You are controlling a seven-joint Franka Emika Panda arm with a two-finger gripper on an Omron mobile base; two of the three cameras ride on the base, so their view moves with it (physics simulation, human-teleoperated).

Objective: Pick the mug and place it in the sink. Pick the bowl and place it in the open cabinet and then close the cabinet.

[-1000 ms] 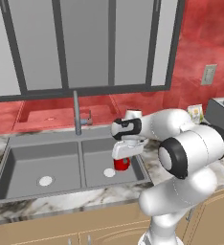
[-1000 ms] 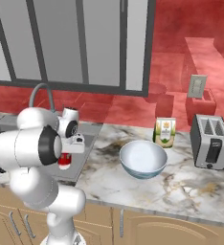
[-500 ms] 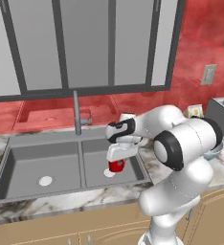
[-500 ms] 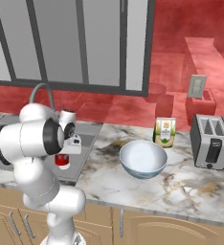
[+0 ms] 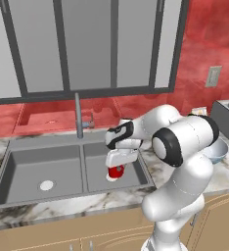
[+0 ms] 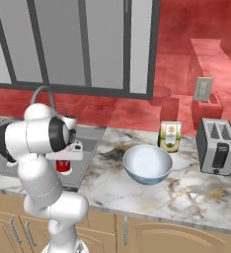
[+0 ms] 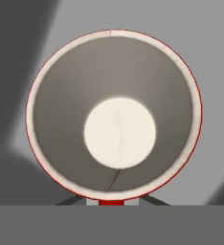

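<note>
- The small glossy red mug (image 5: 116, 172) with the white inside has come down over the last second, from level with the bench top into the right basin of the wide grey double-basin sink (image 5: 48, 166).
- The jaws (image 5: 117, 165) stay shut on the mug's handle; the mug hangs directly below them, upright, mouth towards the hand camera.
- Judgement: the first placement is nearly complete; only further lowering and release remain.
- The mug's base does not yet touch the basin floor.
- The round white bowl (image 6: 147, 164) rests untouched on the marble bench (image 6: 186, 192), well to the right of the jaws.
- The finger tips are largely hidden behind the mug rim in the hand view.
</note>
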